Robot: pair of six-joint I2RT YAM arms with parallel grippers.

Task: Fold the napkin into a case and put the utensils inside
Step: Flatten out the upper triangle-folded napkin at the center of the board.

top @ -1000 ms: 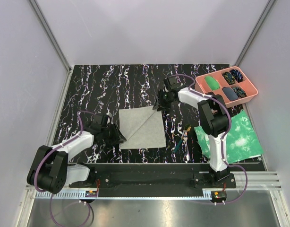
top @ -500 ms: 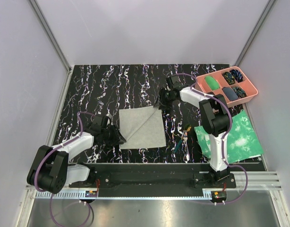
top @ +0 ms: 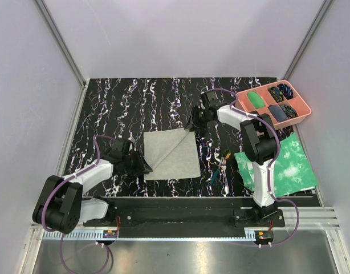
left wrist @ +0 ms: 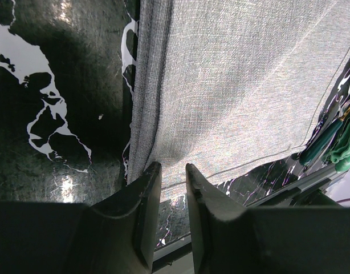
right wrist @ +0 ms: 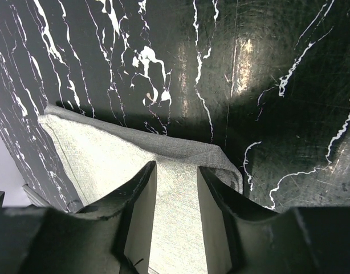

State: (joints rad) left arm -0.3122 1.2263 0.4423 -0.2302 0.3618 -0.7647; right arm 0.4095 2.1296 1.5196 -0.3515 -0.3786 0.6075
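The napkin (top: pixel 170 154) lies flat and square on the black marbled table, with a diagonal crease. My left gripper (top: pixel 144 167) is at its near-left corner. In the left wrist view (left wrist: pixel 168 166) the jaws stand narrowly apart with the cloth's edge (left wrist: pixel 232 85) between the tips. My right gripper (top: pixel 191 125) is at the far-right corner. In the right wrist view (right wrist: pixel 176 165) its jaws are open astride the slightly raised corner (right wrist: pixel 180 149). The utensils (top: pixel 220 166) lie right of the napkin, and a teal handle (left wrist: pixel 325 144) shows in the left wrist view. No case shape shows.
A pink compartmented tray (top: pixel 301 114) holding small items stands at the far right. A green-and-white mottled sheet (top: pixel 283 165) lies at the right, near the right arm's base. The frame rail (top: pixel 180 201) runs along the near edge.
Both grippers have shifted only slightly at their napkin corners. The napkin lies as before.
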